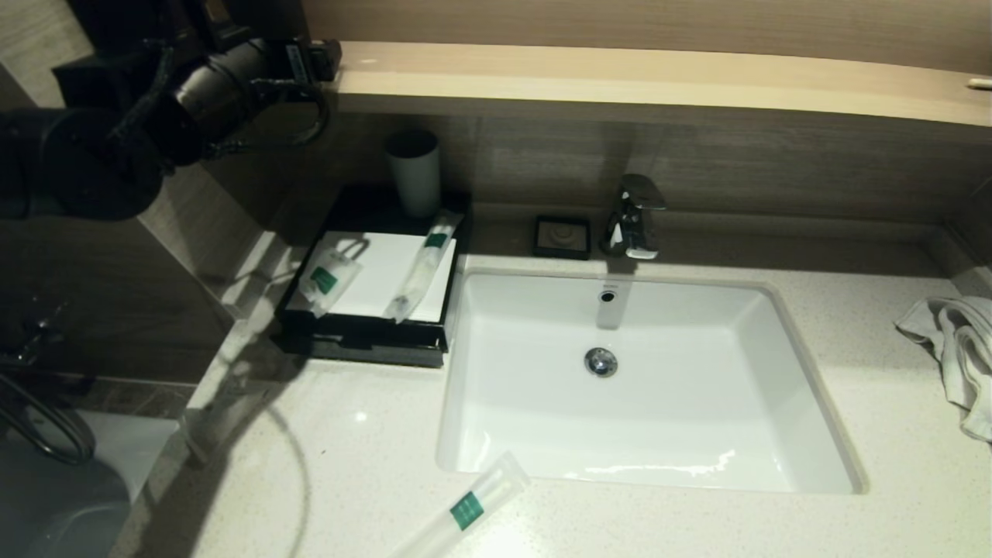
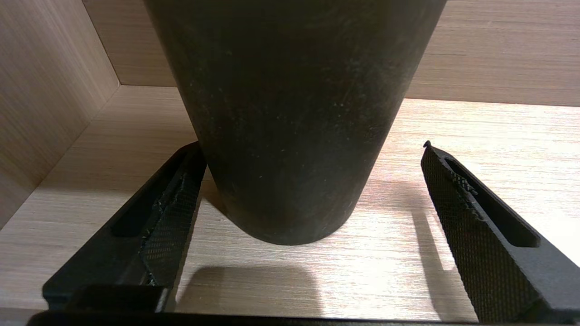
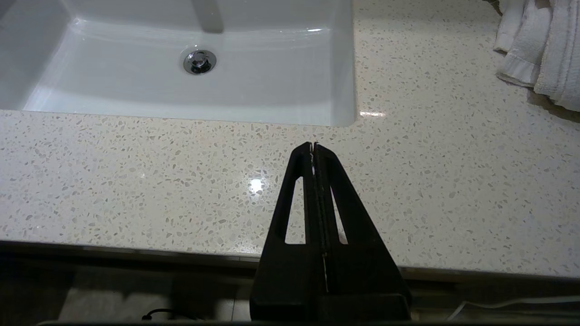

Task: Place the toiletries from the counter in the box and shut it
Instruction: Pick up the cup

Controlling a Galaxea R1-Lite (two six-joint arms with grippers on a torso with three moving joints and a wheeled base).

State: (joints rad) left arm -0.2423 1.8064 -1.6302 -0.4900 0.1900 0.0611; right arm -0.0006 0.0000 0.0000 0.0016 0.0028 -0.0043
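A black box (image 1: 364, 335) with a white top stands on the counter to the left of the sink. Two clear toiletry packets with green labels lie on it, one at its left (image 1: 329, 279) and a long one (image 1: 422, 263) at its right. A third long packet (image 1: 469, 508) lies on the counter at the sink's front edge. My left gripper (image 1: 316, 60) is raised at the wooden shelf; in the left wrist view it (image 2: 312, 147) is open around a dark cup (image 2: 290, 113) standing on the shelf. My right gripper (image 3: 313, 145) is shut and empty over the counter's front edge.
A white sink (image 1: 651, 465) fills the middle, with a faucet (image 1: 635, 217) and a black soap dish (image 1: 562, 236) behind it. A pale cup (image 1: 415, 172) stands on the back part of the box. A white towel (image 1: 957, 349) lies at the right. The wooden shelf (image 1: 659, 77) runs along the back.
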